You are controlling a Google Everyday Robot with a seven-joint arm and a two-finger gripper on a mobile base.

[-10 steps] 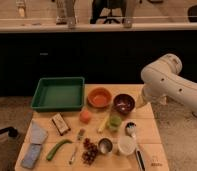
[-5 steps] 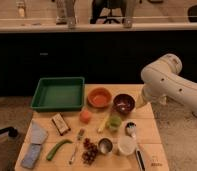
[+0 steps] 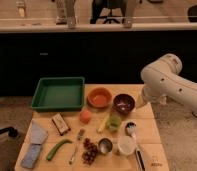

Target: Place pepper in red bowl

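Note:
The pepper [image 3: 58, 148] is long, slender and green. It lies flat on the wooden table [image 3: 147, 127] at the front left, beside a fork [image 3: 75, 150]. A dark red bowl [image 3: 124, 103] stands at the back right of the table, with an orange-red bowl [image 3: 99, 97] to its left. My white arm [image 3: 164, 82] hangs folded over the table's right edge, its lower end close to the dark red bowl. The gripper itself shows in the camera view. Nothing touches the pepper.
A green tray [image 3: 57, 93] sits at the back left. Also on the table are a round orange item [image 3: 85, 116], a stubby yellow-green item [image 3: 113, 121], grapes [image 3: 89, 151], a metal cup [image 3: 105, 145], a white cup [image 3: 126, 145], a spoon [image 3: 131, 129], a snack bar [image 3: 60, 123] and blue cloths [image 3: 34, 137]. A dark counter runs behind.

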